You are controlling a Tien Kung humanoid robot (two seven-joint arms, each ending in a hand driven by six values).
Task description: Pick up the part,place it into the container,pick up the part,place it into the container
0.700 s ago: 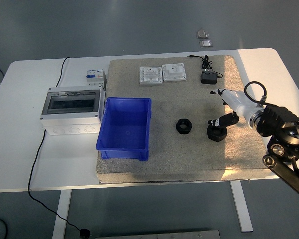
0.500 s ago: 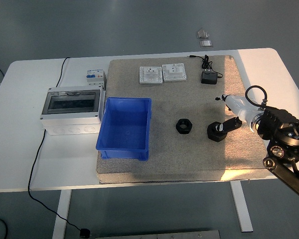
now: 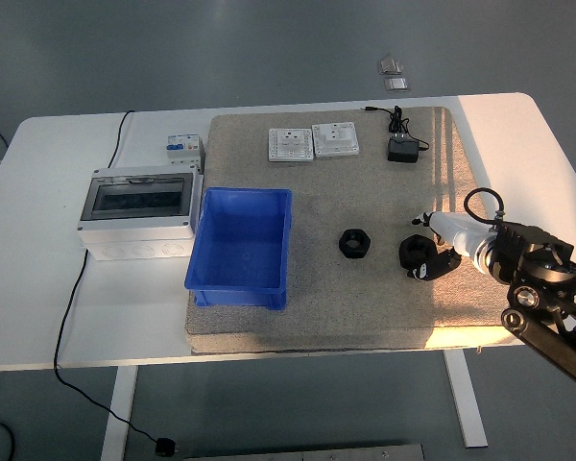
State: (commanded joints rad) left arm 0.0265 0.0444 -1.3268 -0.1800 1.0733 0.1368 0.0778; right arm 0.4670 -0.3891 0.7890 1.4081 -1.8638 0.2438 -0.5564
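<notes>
Fingers (image 3: 440, 261) of right hand (image 3: 451, 242) touch black hex nut (image 3: 418, 254); grasp unclear.

One high head view looks down over the table (image 3: 38, 250)

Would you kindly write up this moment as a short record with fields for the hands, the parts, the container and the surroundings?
right hand: at the right-hand black nut, fingers beside it; grasp not clear
left hand: not in view
other black nut: lies free on the mat, between the bin and the right-hand nut
blue bin: on the mat's left part, empty
grey box: left of the bin, on the white table
two white sockets: at the mat's far edge
black adapter: far right on the mat
</notes>
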